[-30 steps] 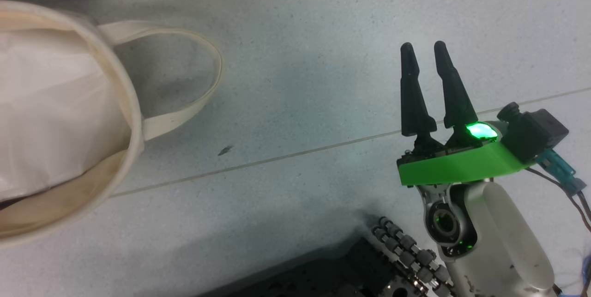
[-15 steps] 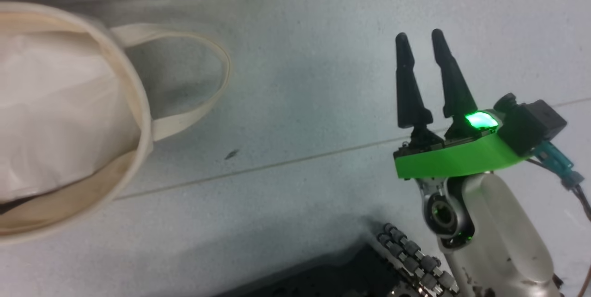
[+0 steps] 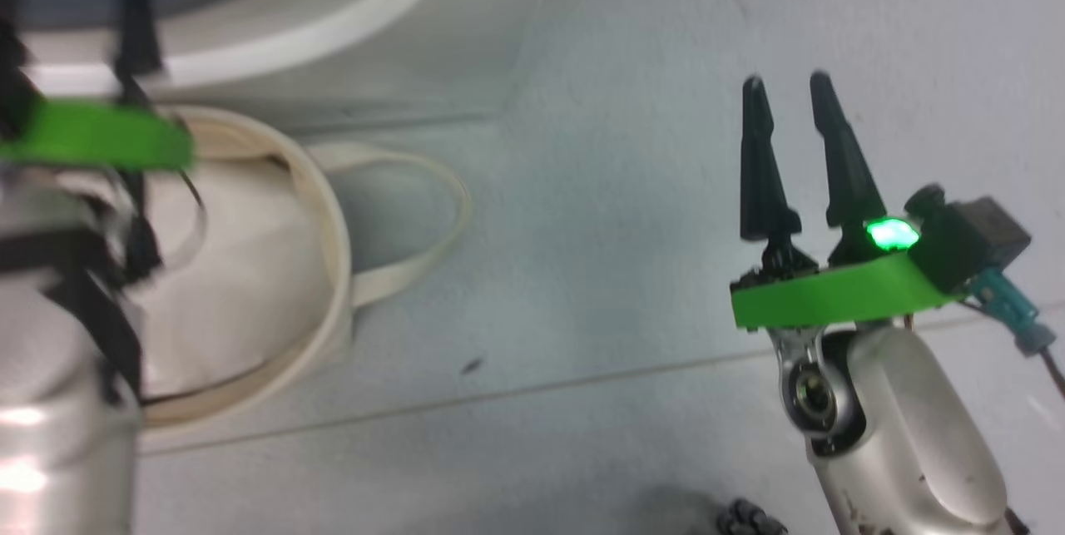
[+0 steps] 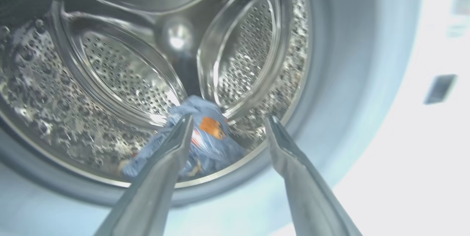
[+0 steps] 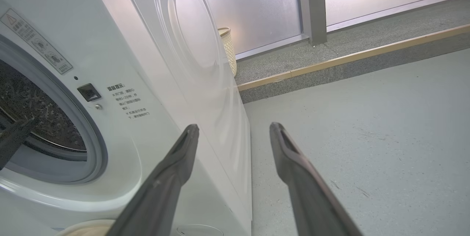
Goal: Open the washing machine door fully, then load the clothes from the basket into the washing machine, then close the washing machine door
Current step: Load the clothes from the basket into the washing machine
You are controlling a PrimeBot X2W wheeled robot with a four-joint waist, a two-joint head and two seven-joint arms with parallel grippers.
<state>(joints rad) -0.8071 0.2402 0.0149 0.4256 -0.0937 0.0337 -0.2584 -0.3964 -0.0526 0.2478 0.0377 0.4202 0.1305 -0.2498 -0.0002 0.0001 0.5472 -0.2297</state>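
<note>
In the head view the whole picture has shifted since a moment ago, so that is your camera turning, not the things moving. The white front of the washing machine (image 3: pixel 366 27) now fills the top left, and the cream basket (image 3: pixel 334 210) sits on the floor (image 3: pixel 599 185) just in front of it. A plain white pad (image 3: pixel 241 285) lies inside the basket, with one loop handle flopped out to the right. Your left arm (image 3: pixel 50 402), blurred, has come in at the left edge over the basket. Your right pincer (image 3: pixel 787 86) stands over bare floor well to the right, its fingers apart as they were before and holding nothing. In the left wrist view your left pincer (image 4: pixel 229 118) points into the steel drum (image 4: pixel 121 63), with its fingers spread wide and nothing between them. The clothes (image 4: pixel 213 140), a crumpled light-blue piece with an orange figure, lie at the bottom front of the drum just beyond the fingertips. In the right wrist view you look past the parted right fingers at the washer's front corner and side panel. The drum mouth is at the left, where one dark finger of the left pincer shows. A woven bin (image 5: pixel 229 48) stands behind the washer by the frosted window.
</note>
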